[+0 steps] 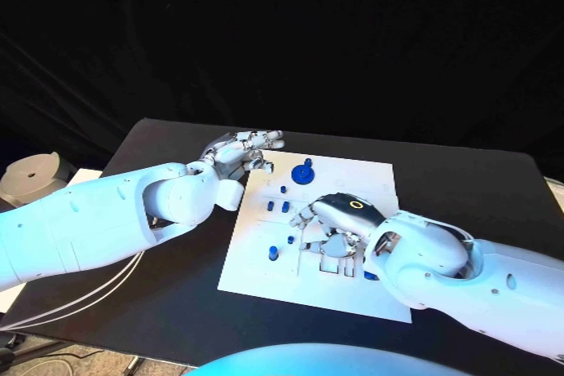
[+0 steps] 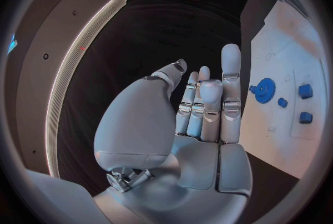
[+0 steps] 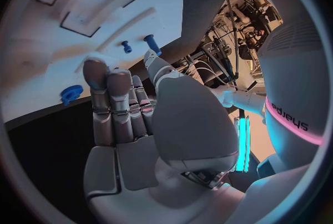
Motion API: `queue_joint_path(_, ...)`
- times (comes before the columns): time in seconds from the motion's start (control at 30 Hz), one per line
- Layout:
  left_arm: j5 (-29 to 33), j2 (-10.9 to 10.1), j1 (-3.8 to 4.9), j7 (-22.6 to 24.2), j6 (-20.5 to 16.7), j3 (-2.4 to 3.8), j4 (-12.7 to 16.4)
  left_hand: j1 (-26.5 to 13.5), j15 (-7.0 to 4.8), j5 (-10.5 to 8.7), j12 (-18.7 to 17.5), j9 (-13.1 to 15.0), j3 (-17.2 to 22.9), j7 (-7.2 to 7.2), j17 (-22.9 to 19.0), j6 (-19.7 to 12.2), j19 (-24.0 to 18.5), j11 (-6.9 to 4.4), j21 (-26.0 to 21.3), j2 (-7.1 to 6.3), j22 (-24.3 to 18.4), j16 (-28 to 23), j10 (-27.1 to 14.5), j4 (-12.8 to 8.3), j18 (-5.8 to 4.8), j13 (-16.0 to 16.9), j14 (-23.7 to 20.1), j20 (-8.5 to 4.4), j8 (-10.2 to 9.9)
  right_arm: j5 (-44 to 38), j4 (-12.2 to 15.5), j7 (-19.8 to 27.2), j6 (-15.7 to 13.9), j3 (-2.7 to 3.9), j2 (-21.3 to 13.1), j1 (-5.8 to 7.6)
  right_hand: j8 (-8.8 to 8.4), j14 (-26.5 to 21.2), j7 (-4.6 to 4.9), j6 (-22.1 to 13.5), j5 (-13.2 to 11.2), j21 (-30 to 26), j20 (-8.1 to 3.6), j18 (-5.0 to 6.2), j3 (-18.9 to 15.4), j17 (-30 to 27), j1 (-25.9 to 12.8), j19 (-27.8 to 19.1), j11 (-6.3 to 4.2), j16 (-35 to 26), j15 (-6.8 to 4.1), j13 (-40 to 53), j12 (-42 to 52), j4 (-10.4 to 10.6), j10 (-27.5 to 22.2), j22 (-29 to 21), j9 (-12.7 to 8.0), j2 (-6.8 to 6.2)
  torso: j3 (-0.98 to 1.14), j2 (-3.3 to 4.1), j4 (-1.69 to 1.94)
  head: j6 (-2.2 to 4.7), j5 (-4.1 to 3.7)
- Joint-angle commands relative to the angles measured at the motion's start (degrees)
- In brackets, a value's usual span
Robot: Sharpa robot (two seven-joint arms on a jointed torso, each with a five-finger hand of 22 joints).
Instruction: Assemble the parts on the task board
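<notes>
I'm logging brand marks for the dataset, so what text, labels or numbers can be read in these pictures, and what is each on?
"sharpa", seen turned on its side, on the robot's own white arm in the right wrist view.
The task board shows no readable print; its markings are plain outlines.
The blue parts carry no lettering that shows.

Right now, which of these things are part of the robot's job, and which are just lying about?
Part of the job:
- white task board
- blue gear
- small blue pegs and blocks
- left hand, holding nothing
- right hand, over the board

Just lying about:
- black table
- pale round object off the table's left side
</notes>
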Motion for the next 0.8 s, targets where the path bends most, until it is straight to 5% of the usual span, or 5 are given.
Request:
queue_joint_path(0.03,-1.23,-0.38,0.03,0.11,0.84,0.01,0.29,0.49,0.08,0.20,0.25,-0.08,-0.15,0.09,-0.13,-0.10,-0.30,0.00,-0.14,0.22,-0.07,0.24,-0.35,-0.21,0.58,-0.06,-0.53,-0.23,0.32,14.23,2.13,2.86,-7.14,0.22,-4.55,1.07,0.88,2.19,-1.37,2.40,3.35,4.24,-0.55,-1.56,-0.76,5.14,-2.47,2.89,-1.66,3.70,-1.04,0.82,3.06,1.69,5.97,5.36,0.30,0.38,0.01,-0.03,-0.40,0.33,-0.77)
queue_joint_path(0.23,-1.50,-1.28,0.04,-0.03,0.68,-0.07,0.62,0.49,0.08,0.19,0.28,-0.08,-0.17,0.10,-0.32,-0.09,-0.30,0.01,-0.16,0.23,-0.08,0.17,-0.37,-0.22,0.59,-0.06,-0.59,-0.23,0.33,22.96,5.58,-0.91,-7.70,0.32,-12.86,2.89,1.21,6.09,-3.62,3.88,5.85,13.64,-2.89,-3.81,-2.53,18.96,-4.54,8.49,-4.62,12.67,-3.60,3.98,9.12,3.50,16.40,17.47,0.29,-0.69,-0.07,-0.16,-1.16,0.56,-1.80)
queue_joint_path(0.43,-1.57,-1.52,0.04,-0.14,1.09,-0.10,0.92,0.49,0.08,0.19,0.28,-0.08,-0.17,0.10,-0.32,-0.09,-0.30,0.01,-0.16,0.23,-0.08,0.17,-0.37,-0.22,0.59,-0.06,-0.59,-0.23,0.33,20.42,7.41,-11.40,0.82,-0.32,-17.54,3.10,2.39,7.71,-5.17,4.68,8.20,18.99,-4.71,-5.24,-7.39,29.21,-7.85,10.99,-6.82,19.18,-5.09,20.78,25.04,6.78,21.27,24.45,0.41,-0.69,-0.12,-0.20,-1.31,0.58,-2.82)
queue_joint_path(0.57,-1.88,-1.68,0.04,-0.20,1.33,-0.10,0.91,0.49,0.09,0.18,0.30,-0.07,-0.18,0.09,-0.34,-0.08,-0.31,0.00,-0.17,0.22,-0.09,0.18,-0.38,-0.23,0.58,-0.07,-0.61,-0.22,0.35,18.94,8.32,-16.73,3.04,-0.75,-18.47,2.30,4.42,8.00,-5.99,5.41,14.32,20.44,-4.95,-5.55,-12.13,33.62,-9.46,11.28,-6.96,21.77,-5.38,36.79,38.34,9.91,19.87,26.38,1.32,-0.64,-0.11,-0.18,-1.45,0.63,-3.66)
queue_joint_path(0.8,-2.06,-1.92,0.04,-0.26,1.28,-0.13,0.92,0.49,0.09,0.18,0.32,-0.07,-0.20,0.08,-0.35,-0.07,-0.31,0.00,-0.18,0.21,-0.09,0.18,-0.39,-0.24,0.58,-0.07,-0.62,-0.22,0.36,12.26,8.76,-21.73,6.29,-1.00,-19.11,1.38,6.19,8.14,-5.80,4.57,12.91,21.08,-4.91,-5.54,-16.91,36.33,-11.82,11.23,-6.59,23.15,-5.24,46.90,45.54,11.09,18.50,27.26,2.42,2.00,-0.22,-0.28,-1.49,0.61,-4.20)
